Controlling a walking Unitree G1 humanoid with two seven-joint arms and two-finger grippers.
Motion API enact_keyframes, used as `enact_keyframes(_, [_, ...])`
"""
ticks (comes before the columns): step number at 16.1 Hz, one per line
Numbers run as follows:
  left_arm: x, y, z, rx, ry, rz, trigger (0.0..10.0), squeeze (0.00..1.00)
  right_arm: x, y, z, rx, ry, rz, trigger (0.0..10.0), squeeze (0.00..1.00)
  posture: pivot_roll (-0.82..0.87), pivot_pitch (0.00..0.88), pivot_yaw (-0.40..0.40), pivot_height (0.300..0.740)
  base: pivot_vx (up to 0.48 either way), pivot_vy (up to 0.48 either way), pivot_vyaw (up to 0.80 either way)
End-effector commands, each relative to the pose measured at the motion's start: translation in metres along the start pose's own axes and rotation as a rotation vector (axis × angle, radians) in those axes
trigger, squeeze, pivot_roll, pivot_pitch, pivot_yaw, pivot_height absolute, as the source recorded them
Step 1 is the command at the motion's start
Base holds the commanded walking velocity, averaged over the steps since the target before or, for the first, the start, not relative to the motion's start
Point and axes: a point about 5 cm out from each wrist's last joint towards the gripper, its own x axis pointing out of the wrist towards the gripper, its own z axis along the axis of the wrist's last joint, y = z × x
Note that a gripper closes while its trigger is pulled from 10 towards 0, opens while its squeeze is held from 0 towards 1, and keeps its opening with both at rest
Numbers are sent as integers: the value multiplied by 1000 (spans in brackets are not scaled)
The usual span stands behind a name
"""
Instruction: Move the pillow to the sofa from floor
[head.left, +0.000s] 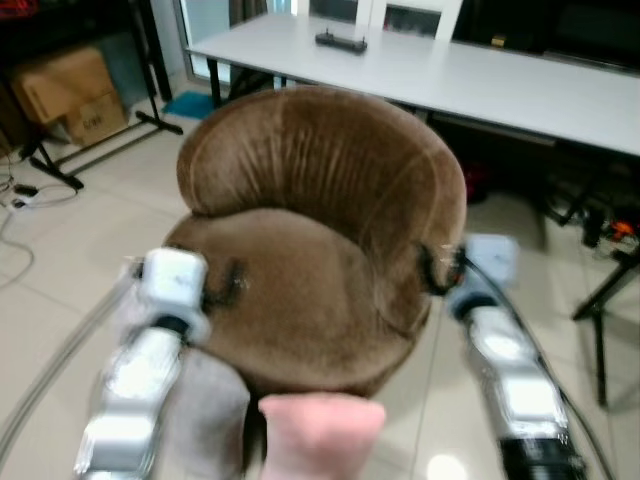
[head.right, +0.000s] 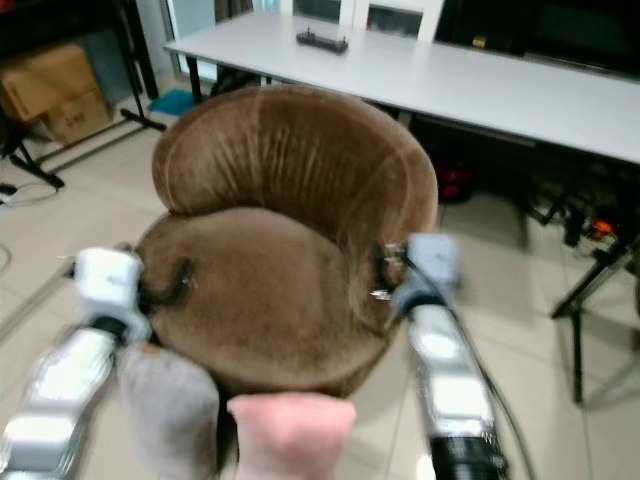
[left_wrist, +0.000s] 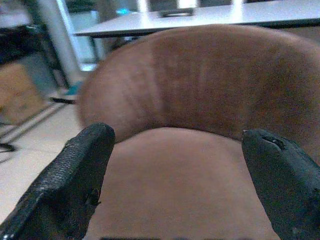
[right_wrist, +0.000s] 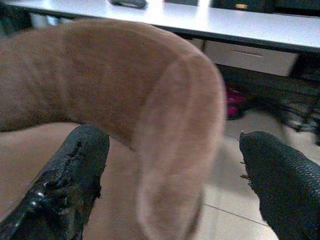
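Left eye view: both arms reach toward the round brown velvet sofa chair (head.left: 320, 250), left tool (head.left: 228, 283) at its left seat edge, right tool (head.left: 432, 268) at its right rim. Low, against the chair's front, sits the soft pink pillow (head.left: 322, 432), beside a grey cushion (head.left: 205, 415). Left wrist view: fingers spread, empty. Right wrist view: fingers apart, straddling the rim.
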Motion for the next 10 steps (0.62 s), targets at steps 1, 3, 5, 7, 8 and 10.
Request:
enact_keyframes(1, [-1, 10, 1, 29, -2, 33, 10000, 0, 2, 7, 4, 12, -5, 14, 10000, 0, 75, 0, -34, 740, 0, 0, 0])
enact_keyframes(3, [-1, 10, 1, 22, -13, 34, 10000, 0, 2, 7, 4, 82, -8, 22, 10000, 0, 76, 0, -34, 740, 0, 0, 0])
enact_keyframes(5, [-2, 11, 2, 39, -28, 44, 10000, 0, 1, 8, 2, 105, 2, 37, 10000, 0, 75, 0, -35, 735, 0, 0, 0])
enact_keyframes(7, [-2, 12, 2, 43, -37, 44, 10000, 0, 1, 7, 1, 131, -4, 28, 10000, 0, 77, 0, -35, 715, 0, 0, 0])
enact_keyframes(8, [-2, 14, 1, 44, -39, 45, 10000, 0, 1, 6, 1, 133, -5, 27, 10000, 0, 77, 0, -35, 705, 0, 0, 0])
enact_keyframes(10, [-3, 16, 1, 56, -41, 48, 10000, 0, 1, 7, 1, 135, -5, 26, 10000, 0, 77, 0, -34, 680, 0, 0, 0])
